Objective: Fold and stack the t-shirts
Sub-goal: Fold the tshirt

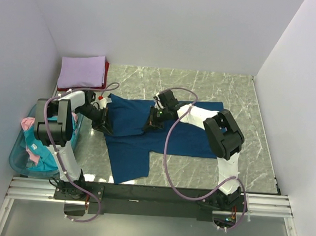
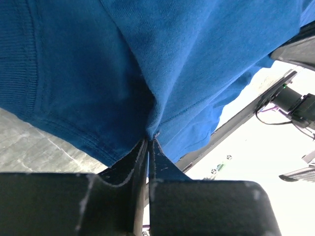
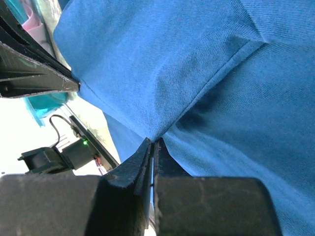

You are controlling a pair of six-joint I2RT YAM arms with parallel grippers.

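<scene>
A dark blue t-shirt (image 1: 162, 135) lies spread on the marble table, one part reaching toward the near edge. My left gripper (image 1: 105, 128) is shut on its left edge; the left wrist view shows the hem (image 2: 98, 78) pinched between the fingers (image 2: 162, 162). My right gripper (image 1: 149, 127) is shut on the cloth near the shirt's middle; the right wrist view shows blue cloth (image 3: 197, 73) pinched at the fingertips (image 3: 142, 157). A folded lavender t-shirt (image 1: 82, 71) lies on a red one (image 1: 106, 70) at the far left. Teal and pink shirts (image 1: 33, 141) sit in the basket.
A translucent blue plastic basket (image 1: 17, 161) stands at the left, off the table's edge beside the left arm. White walls close in the table on three sides. The black rail (image 1: 152, 197) with both arm bases runs along the near edge.
</scene>
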